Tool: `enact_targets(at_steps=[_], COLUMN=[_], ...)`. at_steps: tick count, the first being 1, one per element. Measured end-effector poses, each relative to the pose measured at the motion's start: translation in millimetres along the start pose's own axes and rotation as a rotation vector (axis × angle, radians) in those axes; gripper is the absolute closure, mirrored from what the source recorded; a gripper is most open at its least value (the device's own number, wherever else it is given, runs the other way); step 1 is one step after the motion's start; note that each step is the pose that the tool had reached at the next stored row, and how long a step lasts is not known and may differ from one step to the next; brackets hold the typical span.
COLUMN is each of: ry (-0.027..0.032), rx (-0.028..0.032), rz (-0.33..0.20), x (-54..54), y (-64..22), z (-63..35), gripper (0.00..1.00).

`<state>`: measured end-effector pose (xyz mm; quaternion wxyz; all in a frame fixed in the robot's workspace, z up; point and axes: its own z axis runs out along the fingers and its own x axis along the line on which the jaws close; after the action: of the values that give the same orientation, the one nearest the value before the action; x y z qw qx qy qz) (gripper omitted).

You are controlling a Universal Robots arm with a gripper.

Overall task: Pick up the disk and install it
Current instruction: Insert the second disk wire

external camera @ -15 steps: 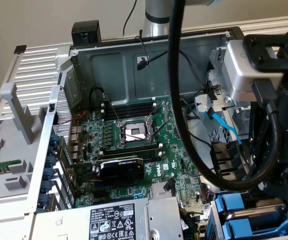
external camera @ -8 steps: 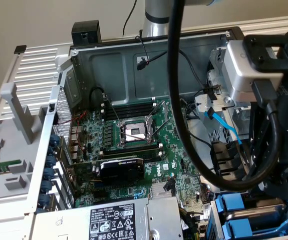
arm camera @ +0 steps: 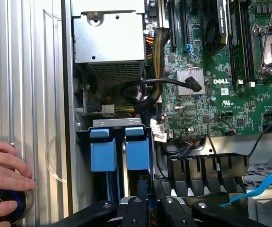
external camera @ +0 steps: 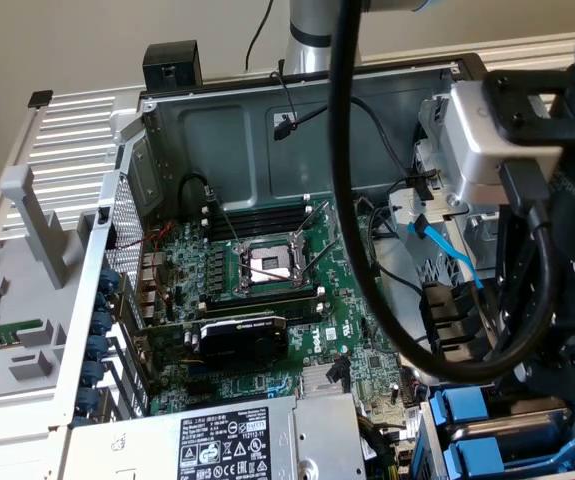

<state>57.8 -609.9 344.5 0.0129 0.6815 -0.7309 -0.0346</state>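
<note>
open computer case on the bench, motherboard exposed. the gripper sits at 6 o'clock in the wrist view, fingers nearly together, clamped on the top edge of the disk, the blue-carrier drive standing upright in the drive bay. a second blue-carrier drive stands just beside it, at its 9 o'clock. grey power supply at 12 o'clock of the bay. a person's hand rests on a round dial at 8 o'clock.
</note>
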Motion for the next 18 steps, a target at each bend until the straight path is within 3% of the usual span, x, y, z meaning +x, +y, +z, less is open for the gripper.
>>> enact_targets(at_steps=[18], ry=[-0.0008], rx=[0.0109], rz=[0.0], x=[0.3], y=[1.3], z=[0.0], gripper=[0.84])
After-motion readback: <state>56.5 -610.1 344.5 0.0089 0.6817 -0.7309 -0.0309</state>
